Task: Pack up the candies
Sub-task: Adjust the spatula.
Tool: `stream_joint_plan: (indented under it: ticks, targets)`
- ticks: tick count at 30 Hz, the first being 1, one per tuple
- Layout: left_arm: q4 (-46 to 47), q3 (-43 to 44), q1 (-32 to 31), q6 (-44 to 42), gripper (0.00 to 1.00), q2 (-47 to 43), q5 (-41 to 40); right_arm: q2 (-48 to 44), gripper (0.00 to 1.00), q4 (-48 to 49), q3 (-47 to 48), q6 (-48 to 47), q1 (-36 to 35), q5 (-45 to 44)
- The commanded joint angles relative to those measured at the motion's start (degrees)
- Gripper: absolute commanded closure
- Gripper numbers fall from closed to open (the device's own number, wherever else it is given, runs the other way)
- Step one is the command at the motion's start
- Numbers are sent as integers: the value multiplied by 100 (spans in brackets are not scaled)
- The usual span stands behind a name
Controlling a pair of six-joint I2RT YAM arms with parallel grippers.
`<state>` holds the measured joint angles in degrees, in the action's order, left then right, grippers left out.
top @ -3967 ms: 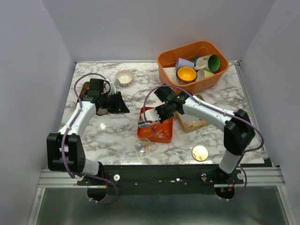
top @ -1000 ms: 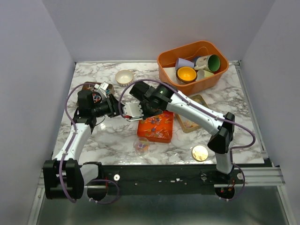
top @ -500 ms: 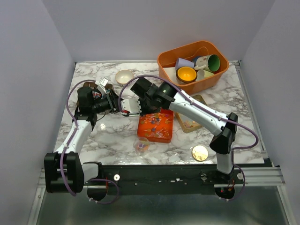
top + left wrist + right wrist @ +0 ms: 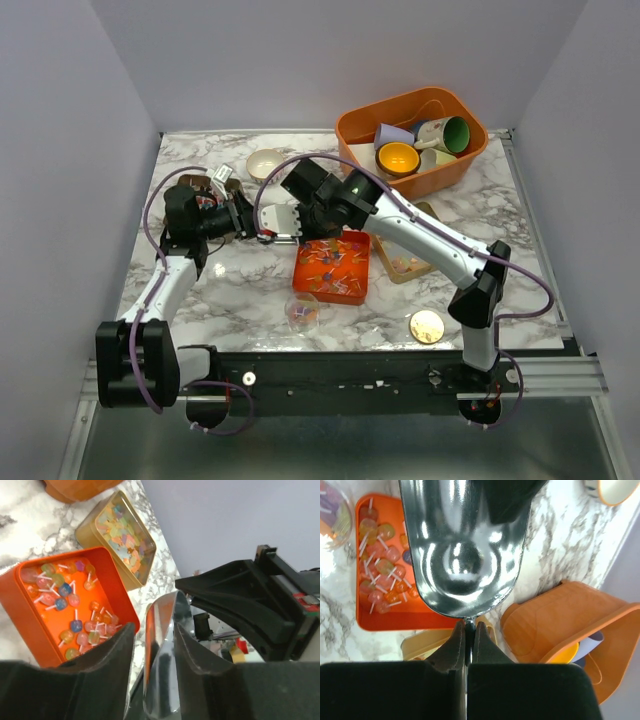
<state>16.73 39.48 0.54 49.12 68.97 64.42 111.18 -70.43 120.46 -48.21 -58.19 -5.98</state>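
While aloft, one steel scoop (image 4: 465,545) tight in right claw, left claw (image 4: 154,630) around its rim, near two trays (image 4: 20,625) of candies (image 4: 65,600).

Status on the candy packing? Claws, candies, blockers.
Right claw shut on metal scoop, scoop empty. Left claw straddling its rim, grip unclear. Candies loose in orange tray and gold tin. Nothing lying between scoop and tray.

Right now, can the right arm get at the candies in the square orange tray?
Probably yes: the candies lie uncovered in the orange tray beside the right pincer, nothing between. But that pincer is shut on the shiny metal scoop.
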Motion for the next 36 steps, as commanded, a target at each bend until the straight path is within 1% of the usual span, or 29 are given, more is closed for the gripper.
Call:
stream_joint_plan:
  ticks: [1, 4, 6, 7, 8, 10, 11, 12, 13, 14, 15, 17, 19, 24, 31, 36]
  targets:
    - [252, -117, -36, 502, 47, 117, 264, -333, 99, 645, 232, 127, 45, 123]
    - [155, -134, -36, 423, 46, 117, 343, -255, 99, 689, 311, 118, 62, 71]
    - [-63, -160, -36, 292, 55, 108, 343, -228, 99, 689, 442, 110, 71, 79]
    - [-204, -152, -36, 169, 60, 99, 317, -254, 99, 715, 452, 101, 80, 105]
    - [-266, -178, -36, 55, 69, 99, 316, -280, 99, 759, 469, 92, 71, 114]
    - [-83, -230, -36, 106, 76, 125, 386, -316, 99, 724, 495, 66, 71, 237]
    - [48, -292, -36, 289, 89, 134, 413, -359, 99, 724, 478, 57, 71, 324]
    - [354, -327, -36, 395, 97, 160, 457, -499, 99, 741, 382, 48, 97, 560]
    - [470, -353, -36, 475, 100, 178, 509, -579, 97, 768, 320, 100, 106, 754]
    - [593, -397, -45, 536, 100, 204, 553, -675, 92, 794, 276, 153, 133, 886]
    - [873, -432, -36, 667, 100, 231, 597, -789, 81, 786, 241, 214, 229, 1184]
    - [1068, -459, -36, 783, 100, 327, 738, -878, 73, 637, 276, 338, 352, 1528]
    - [1148, -433, -36, 818, 100, 371, 765, -974, 69, 601, 241, 425, 554, 1880]
    - [1096, -380, -36, 783, 100, 389, 756, -1133, 69, 662, -14, 365, 827, 2337]
    - [1087, -336, -36, 879, 100, 354, 809, -1467, 67, 970, -813, -127, 880, 3023]
    - [1069, -240, -36, 994, 100, 336, 826, -1380, 66, 1040, -990, -242, 933, 3270]
